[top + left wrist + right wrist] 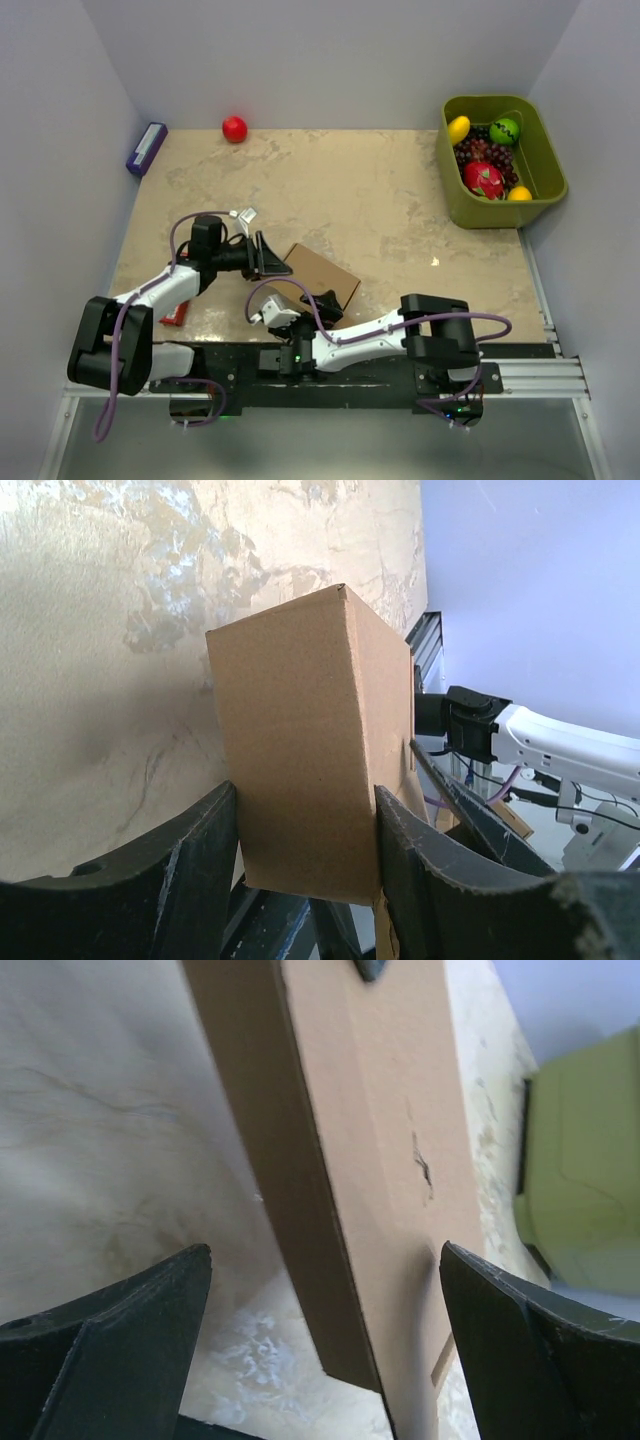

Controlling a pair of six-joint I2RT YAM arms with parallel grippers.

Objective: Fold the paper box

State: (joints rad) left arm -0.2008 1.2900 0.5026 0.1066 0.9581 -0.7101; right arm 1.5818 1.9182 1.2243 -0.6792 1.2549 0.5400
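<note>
The paper box is a small brown cardboard box held up above the table near the front. My left gripper is shut on its left end. In the left wrist view the box sits between both fingers of my left gripper, which press its sides. My right gripper is open at the box's near edge. In the right wrist view its jaws stand wide apart, and the box reaches in between them without touching my right gripper.
A green bin with fruit stands at the back right. A red ball and a small purple box lie at the back left. A flat red box lies under my left arm.
</note>
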